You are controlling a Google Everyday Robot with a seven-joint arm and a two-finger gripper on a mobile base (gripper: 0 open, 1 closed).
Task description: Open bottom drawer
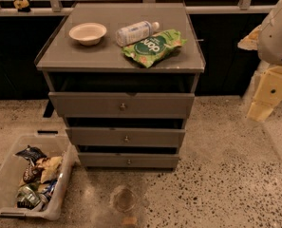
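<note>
The grey cabinet has three drawers stacked. The bottom drawer is the slimmest front, just above the floor, with a small round metal knob at its centre. It looks pushed in, and none of its inside shows. My gripper, cream-yellow below the white arm, hangs at the far right edge. It is well to the right of the cabinet, at about the height of the top drawer, and touches nothing.
On the cabinet top stand a white bowl, a lying water bottle and a green snack bag. A clear plastic bin of snacks sits on the floor at lower left. A faint round clear shape lies in front of the cabinet.
</note>
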